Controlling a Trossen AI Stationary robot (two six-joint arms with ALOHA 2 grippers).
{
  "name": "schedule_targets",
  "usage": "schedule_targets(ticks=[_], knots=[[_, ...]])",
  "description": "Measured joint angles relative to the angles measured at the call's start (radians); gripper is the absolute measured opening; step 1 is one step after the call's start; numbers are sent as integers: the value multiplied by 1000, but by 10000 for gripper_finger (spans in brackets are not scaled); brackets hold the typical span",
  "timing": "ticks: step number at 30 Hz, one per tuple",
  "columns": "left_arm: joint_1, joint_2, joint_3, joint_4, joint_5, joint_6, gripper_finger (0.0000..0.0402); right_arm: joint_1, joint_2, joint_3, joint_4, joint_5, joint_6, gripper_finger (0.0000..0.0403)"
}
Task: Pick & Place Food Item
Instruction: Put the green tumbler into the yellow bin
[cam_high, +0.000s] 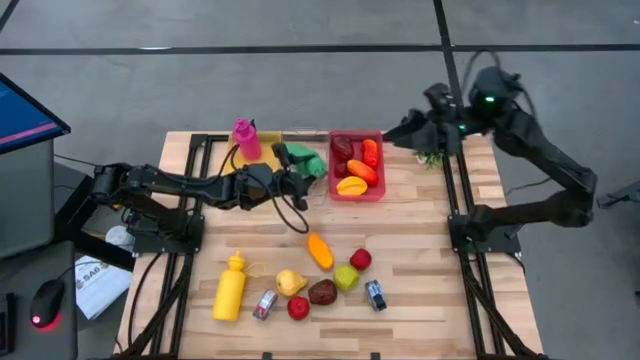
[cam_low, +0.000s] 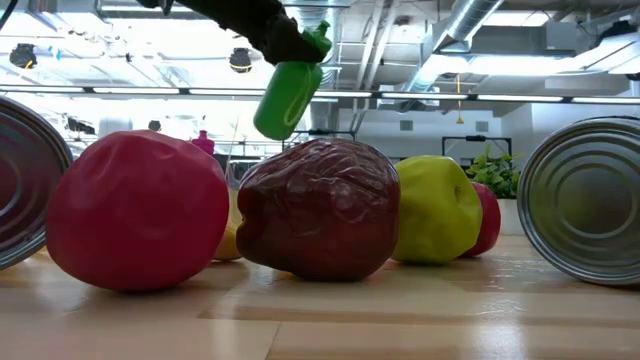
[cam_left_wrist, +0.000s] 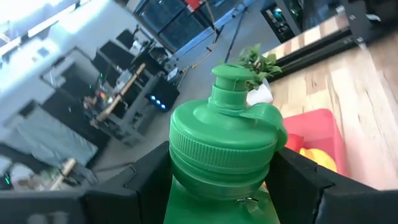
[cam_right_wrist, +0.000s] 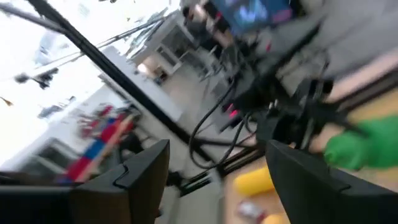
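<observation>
**Green bottle aloft in left gripper; slip and collision risks noted**

The left gripper (cam_high: 291, 172) was clamped on the green bottle (cam_left_wrist: 219, 155), fingers (cam_left_wrist: 140, 186) pressed to either side just below the ribbed cap. In the low view the bottle (cam_low: 290, 88) hung tilted, well clear of the table (cam_high: 420, 250). From above it sat between the pink bottle (cam_high: 245, 138) and the red bin (cam_high: 357, 166), which already held several food pieces.

Judgement: the grip sat high on a smooth, round body, so the tilted bottle could rotate or slide out during a swing. A drop here could strike the bin's rim or scatter the loose fruit (cam_high: 322, 291) and cans nearer the front edge. A low pass could clip the pink bottle.

The right gripper (cam_high: 415, 128) was moving past the bin's far corner, jaws apart and empty; crowding the bin risked arm contact.
</observation>
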Motion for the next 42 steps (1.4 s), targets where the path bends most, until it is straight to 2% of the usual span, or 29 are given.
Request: schedule_targets(ticks=[8, 20, 35, 42], knots=[[27, 0, 0, -1, 1, -202, 213, 17, -106, 0, -112, 235, -309, 260], [70, -1, 1, -1, 1, -577, 213, 17, -104, 0, -278, 570, -525, 260], [158, -35, 2, -6, 0, -838, 210, 16, 2, -1, -306, 740, -779, 260], [191, -106, 1, -29, 3, -843, 211, -8, 64, -1, -301, 784, -811, 260]])
